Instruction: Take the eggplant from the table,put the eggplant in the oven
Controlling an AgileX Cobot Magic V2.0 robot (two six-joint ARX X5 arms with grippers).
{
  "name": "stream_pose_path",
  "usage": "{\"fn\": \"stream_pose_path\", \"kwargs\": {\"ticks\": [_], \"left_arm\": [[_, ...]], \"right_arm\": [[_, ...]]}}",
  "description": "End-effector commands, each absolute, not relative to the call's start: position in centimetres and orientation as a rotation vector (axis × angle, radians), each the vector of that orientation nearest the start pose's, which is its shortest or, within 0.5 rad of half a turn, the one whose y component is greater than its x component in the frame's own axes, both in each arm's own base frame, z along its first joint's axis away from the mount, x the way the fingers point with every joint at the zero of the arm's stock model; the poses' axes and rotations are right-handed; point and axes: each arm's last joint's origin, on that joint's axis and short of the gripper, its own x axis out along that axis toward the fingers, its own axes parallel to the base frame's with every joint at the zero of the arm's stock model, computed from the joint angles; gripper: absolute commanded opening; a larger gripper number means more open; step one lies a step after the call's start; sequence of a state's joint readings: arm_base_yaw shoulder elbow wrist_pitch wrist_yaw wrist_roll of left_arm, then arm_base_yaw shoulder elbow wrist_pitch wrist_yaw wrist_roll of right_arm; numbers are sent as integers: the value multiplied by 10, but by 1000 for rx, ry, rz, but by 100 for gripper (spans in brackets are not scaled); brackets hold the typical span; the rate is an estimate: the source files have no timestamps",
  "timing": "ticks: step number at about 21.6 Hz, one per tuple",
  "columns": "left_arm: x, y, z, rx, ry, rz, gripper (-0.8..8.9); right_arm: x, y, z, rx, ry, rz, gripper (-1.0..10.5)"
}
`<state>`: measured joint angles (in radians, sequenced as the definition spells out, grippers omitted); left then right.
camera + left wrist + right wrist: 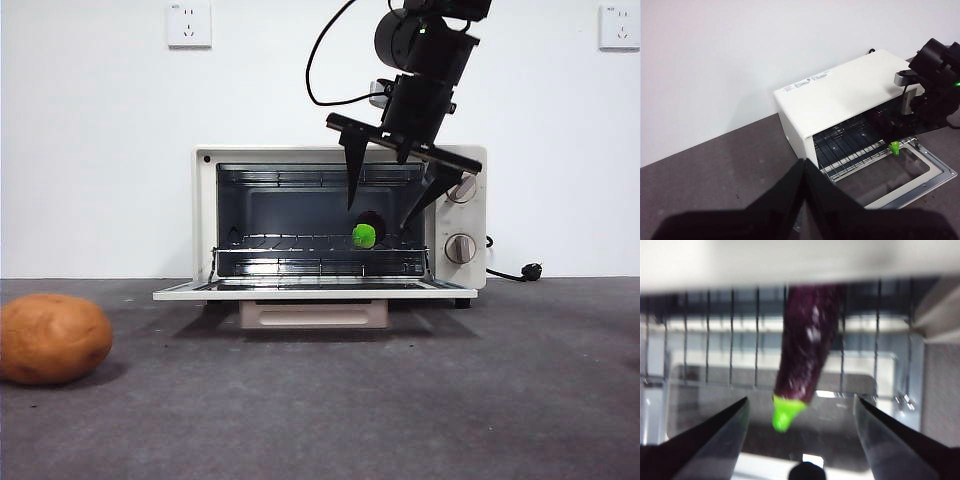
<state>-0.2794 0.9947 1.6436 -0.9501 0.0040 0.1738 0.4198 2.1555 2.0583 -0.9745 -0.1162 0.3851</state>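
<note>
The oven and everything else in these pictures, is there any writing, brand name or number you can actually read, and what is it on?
No text is readable.
Sticker on top of the oven: printed lines, too small to read.
Knobs: markings too small to read.
Wall sockets: no legible lettering.

Bare lab bench: grey felt table (400,400), blank white wall (100,150), sockets (189,24).

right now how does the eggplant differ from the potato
The eggplant is dark purple with a green stem cap; the potato is plain brown. The eggplant is long and slim; the potato is round and bulky. The eggplant lies on the wire rack inside the oven, below the open right gripper; the potato sits on the table, away from the oven. Neither is held.
</note>
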Motion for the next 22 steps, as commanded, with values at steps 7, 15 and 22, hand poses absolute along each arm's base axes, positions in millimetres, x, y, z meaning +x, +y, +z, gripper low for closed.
{"fn": "stream_pose_path", "kwargs": {"ticks": [7, 15, 22], "left_arm": [[128, -38, 490, 230, 285, -319, -6], [135, -40, 488, 231, 298, -321, -6], [137, -41, 488, 231, 296, -321, -6]], "right_arm": [[385, 207, 341, -54, 1175, 423, 354], [312, 193, 486, 28, 690, 572, 347], [244, 148, 553, 56, 420, 529, 346]]}}
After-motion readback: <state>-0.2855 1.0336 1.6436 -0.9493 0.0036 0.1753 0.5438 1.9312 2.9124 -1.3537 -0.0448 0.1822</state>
